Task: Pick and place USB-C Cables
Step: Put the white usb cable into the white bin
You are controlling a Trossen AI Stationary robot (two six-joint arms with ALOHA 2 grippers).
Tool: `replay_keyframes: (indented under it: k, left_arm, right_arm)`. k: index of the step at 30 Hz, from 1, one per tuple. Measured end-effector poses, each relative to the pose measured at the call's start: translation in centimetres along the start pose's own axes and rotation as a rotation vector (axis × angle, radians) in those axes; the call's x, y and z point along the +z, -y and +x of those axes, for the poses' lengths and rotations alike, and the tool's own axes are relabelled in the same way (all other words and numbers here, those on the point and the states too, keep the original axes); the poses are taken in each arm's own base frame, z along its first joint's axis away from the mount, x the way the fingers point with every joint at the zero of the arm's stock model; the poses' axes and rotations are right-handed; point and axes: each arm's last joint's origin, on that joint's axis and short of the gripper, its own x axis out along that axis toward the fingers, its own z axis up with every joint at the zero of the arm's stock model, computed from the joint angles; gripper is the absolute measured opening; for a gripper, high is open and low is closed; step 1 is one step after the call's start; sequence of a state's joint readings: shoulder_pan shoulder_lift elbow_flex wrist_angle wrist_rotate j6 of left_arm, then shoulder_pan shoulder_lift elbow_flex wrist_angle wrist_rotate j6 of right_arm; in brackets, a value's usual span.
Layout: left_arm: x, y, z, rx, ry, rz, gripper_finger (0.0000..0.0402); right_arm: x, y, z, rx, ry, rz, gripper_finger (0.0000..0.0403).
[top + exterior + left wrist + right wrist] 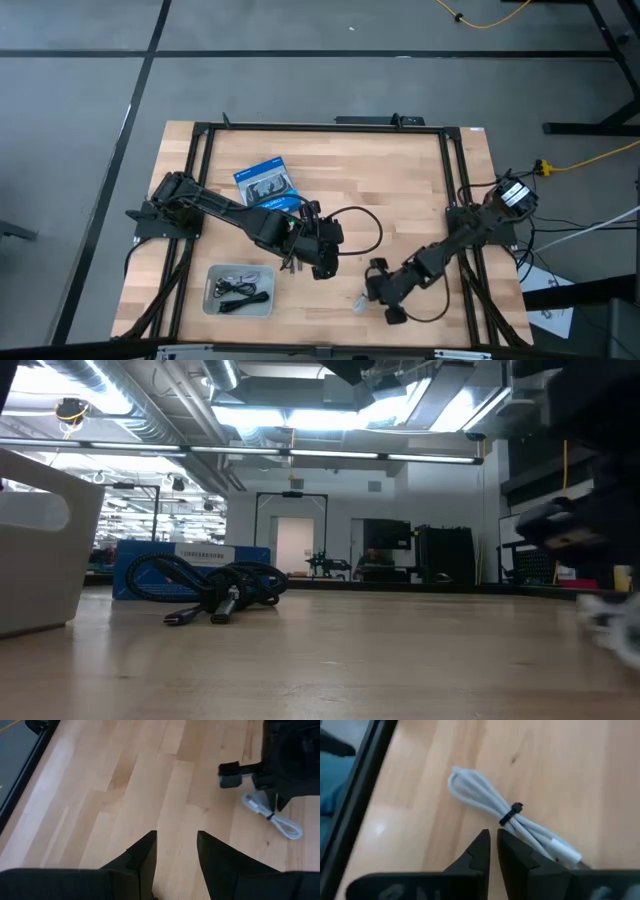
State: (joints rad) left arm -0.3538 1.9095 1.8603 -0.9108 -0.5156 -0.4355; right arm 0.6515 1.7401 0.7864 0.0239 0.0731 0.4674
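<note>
A white USB-C cable (490, 800), bundled with a black tie, lies flat on the wood near the table's near edge (358, 300). My right gripper (492, 837) is shut and low over it, its tips beside the tie. It also shows in the left wrist view (272, 817). My left gripper (175, 847) is open over bare wood mid-table (322, 262), touching nothing. A black cable bundle (215, 585) lies on the table in front of the blue box (190, 555). More black cables (240, 290) lie in the grey bin (212, 300). My right gripper comes at the white cable from above, slanting, with its shut fingertips (507, 842) next to the tied middle (512, 812). The cable lies flat on the table and is not between the fingers. I cannot tell whether a finger touches it.
The blue retail box (265, 182) lies left of centre toward the far side. The grey bin stands at the near left. A black frame (300, 128) runs round the table. The arms' own black wires loop between them (360, 225). Bare wood spreads across the far right.
</note>
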Motion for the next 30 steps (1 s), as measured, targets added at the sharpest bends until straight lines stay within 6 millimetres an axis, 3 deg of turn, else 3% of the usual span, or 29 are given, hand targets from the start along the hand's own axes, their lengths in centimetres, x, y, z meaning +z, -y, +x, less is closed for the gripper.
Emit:
replay_keyframes:
  k: [13, 20, 24, 30]
  left_arm:
    - [0.0, 0.0, 0.0, 0.000, 0.000, 0.000, 0.0133]
    - [0.0, 0.0, 0.0, 0.000, 0.000, 0.000, 0.0133]
    - [0.0, 0.0, 0.0, 0.001, 0.000, 0.001, 0.0133]
    - [0.0, 0.0, 0.0, 0.000, 0.000, 0.000, 0.0133]
  right_arm:
    - [2.4, 4.0, 0.1, -0.098, 0.103, 0.029, 0.0041]
    - [3.1, 4.7, -0.2, -0.089, 0.137, 0.062, 0.0041]
    - [4.0, 4.1, -2.0, -0.053, 0.148, 0.084, 0.0041]
    - [4.3, 3.0, -6.8, -0.107, 0.076, 0.190, 0.0041]
